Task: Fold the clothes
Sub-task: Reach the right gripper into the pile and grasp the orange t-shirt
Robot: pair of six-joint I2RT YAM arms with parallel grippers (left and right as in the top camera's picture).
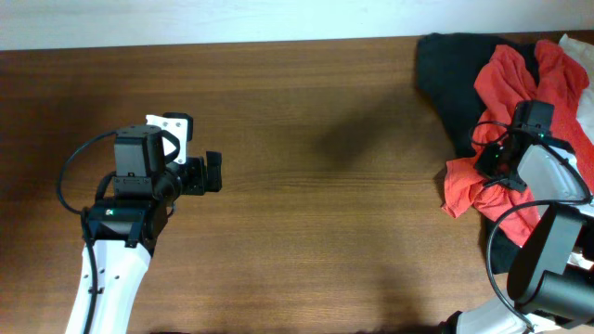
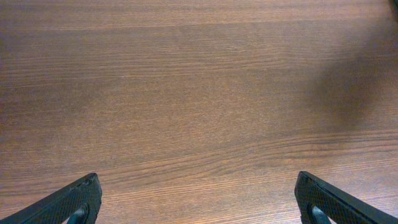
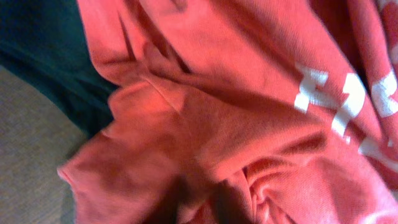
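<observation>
- At the far right edge of the brown wooden table [image 1: 325,195], the thin red-orange cotton T-shirt [image 1: 506,79] lies crumpled on top of a black garment [image 1: 450,70]. A white garment [image 1: 574,42] shows at the corner beyond it.
- As I judge it, the step in hand is getting the shirt off that pile and onto bare wood — nothing is folded yet.
- To do it well, I should take a single layer near a hem or shoulder seam rather than the bunched middle, and make sure no black cloth comes along.
- Then I should drag it low and slow toward the centre, so it spreads out instead of balling up.
- My right gripper [image 1: 490,165] sits down among the shirt's lower folds. Its wrist camera is filled with red cloth and white printed lettering [image 3: 339,102], with the dark fingertips close together at the bottom centre — I cannot tell whether those jaws are pinching fabric.
- My left gripper [image 1: 212,173] hovers over bare wood, well apart from the clothes, with its jaws spread wide, holding and touching nothing.
</observation>
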